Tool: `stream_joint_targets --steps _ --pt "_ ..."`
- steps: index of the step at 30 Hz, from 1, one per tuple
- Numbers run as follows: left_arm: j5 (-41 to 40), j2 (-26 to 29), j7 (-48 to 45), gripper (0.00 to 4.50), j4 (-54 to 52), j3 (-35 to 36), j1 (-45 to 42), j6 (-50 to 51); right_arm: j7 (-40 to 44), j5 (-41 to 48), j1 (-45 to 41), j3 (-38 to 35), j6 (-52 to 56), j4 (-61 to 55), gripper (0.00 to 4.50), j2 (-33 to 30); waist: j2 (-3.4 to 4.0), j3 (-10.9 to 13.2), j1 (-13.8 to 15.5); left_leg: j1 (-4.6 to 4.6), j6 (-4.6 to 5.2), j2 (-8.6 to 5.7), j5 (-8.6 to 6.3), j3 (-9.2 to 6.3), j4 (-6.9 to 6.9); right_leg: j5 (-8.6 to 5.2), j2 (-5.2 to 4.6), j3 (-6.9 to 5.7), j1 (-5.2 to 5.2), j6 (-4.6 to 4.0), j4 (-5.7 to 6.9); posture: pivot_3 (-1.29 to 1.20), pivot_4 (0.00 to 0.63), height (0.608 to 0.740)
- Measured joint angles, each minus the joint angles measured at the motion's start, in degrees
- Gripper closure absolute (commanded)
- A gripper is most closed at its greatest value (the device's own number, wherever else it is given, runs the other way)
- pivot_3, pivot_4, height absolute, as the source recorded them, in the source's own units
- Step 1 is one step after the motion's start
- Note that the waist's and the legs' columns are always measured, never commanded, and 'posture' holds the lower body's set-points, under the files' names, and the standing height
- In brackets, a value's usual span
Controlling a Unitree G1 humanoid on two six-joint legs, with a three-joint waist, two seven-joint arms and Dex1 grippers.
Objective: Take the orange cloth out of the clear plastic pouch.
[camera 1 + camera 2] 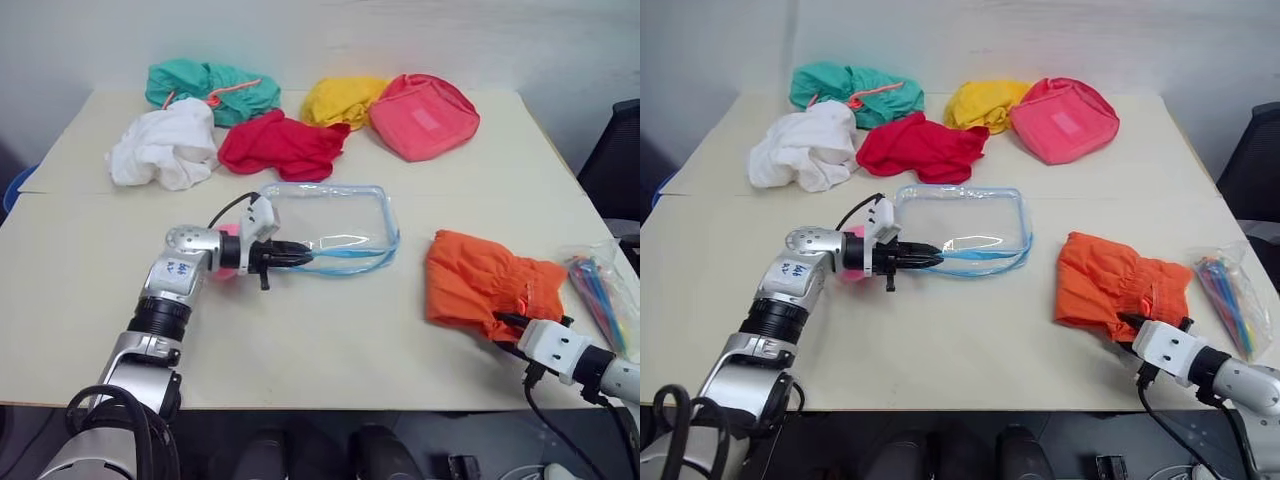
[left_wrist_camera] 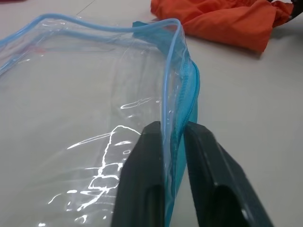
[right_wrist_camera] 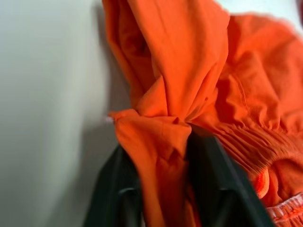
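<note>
The orange cloth (image 1: 488,285) already lies outside the clear plastic pouch (image 1: 330,225), bunched in a heap on the worktop (image 1: 300,330) toward the near right edge, well apart from the pouch, which sits flat, looks empty and lies near the middle. Taking the heap as the clock's centre, the right claw (image 1: 512,322) sits at about five o'clock, right against the cloth's near hem. In the right wrist view a fold of orange fabric runs down between the two black fingers (image 3: 210,184), so I judge this claw to be pinching the cloth; how firm that pinch is, I cannot tell. The pouch lies at about ten o'clock from the cloth, its long axis running left to right across the worktop. The left claw (image 1: 290,255) is at the pouch's near left corner, roughly eight o'clock of the pouch's middle, its fingers (image 2: 144,189) closed on the light blue zipper trim and the clear wall beside it. The right arm is much the nearer to the cloth. To my eye the removal is all but done; what remains turns on the right claw letting go and drawing back from the hem without dragging the cloth.
</note>
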Motion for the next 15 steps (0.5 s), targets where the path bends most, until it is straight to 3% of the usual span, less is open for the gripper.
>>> stream_joint_targets --steps 6,10,15 --pt "-3.62 2.09 -3.58 1.31 -2.9 1.37 0.32 2.33 3.14 16.92 6.46 -6.66 10.15 -11.96 0.14 -0.78 0.0 0.0 0.37 -0.03 -0.01 -0.02 0.0 -0.05 -0.01 0.0 -0.07 -0.05 0.07 0.0 -0.07 0.0 0.15 0.74" --pt "-9.65 6.12 -8.57 0.1 -8.99 4.37 2.63 6.47 4.69 27.31 7.74 -10.52 19.37 -17.07 0.0 -2.09 -0.01 0.01 0.2 0.1 -0.01 0.03 0.0 -0.16 -0.03 0.0 -0.04 -0.17 0.28 0.0 -0.17 0.0 0.15 0.74" --pt "-11.46 14.12 -12.31 0.05 -12.66 7.76 7.58 2.73 6.62 32.21 7.61 -9.53 23.44 -23.22 0.0 -2.31 0.0 0.0 0.0 0.17 0.0 0.02 0.0 -0.23 -0.08 0.0 -0.03 -0.22 0.41 0.0 -0.33 0.0 0.15 0.74"
